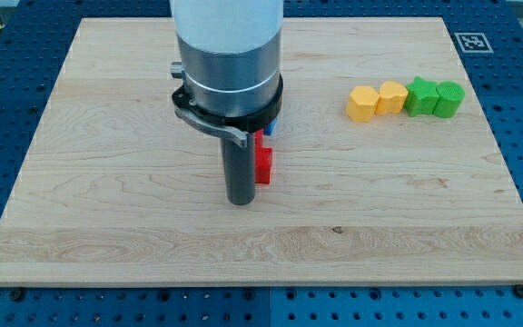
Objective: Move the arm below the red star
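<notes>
My tip (pixel 241 202) rests on the wooden board (pixel 107 227) at the view's centre-left. A red block (pixel 263 162) sits just right of the rod, touching or nearly touching it; the rod and arm hide most of it, so its shape is unclear. My tip is slightly below and left of this red block. A blue block (pixel 268 130) peeks out just above the red one, mostly hidden by the arm.
At the view's upper right a row of blocks stands together: a yellow hexagon-like block (pixel 363 104), a yellow block (pixel 391 96), a green block (pixel 420 95) and another green block (pixel 448 98). A marker tag (pixel 472 42) sits off the board's top right corner.
</notes>
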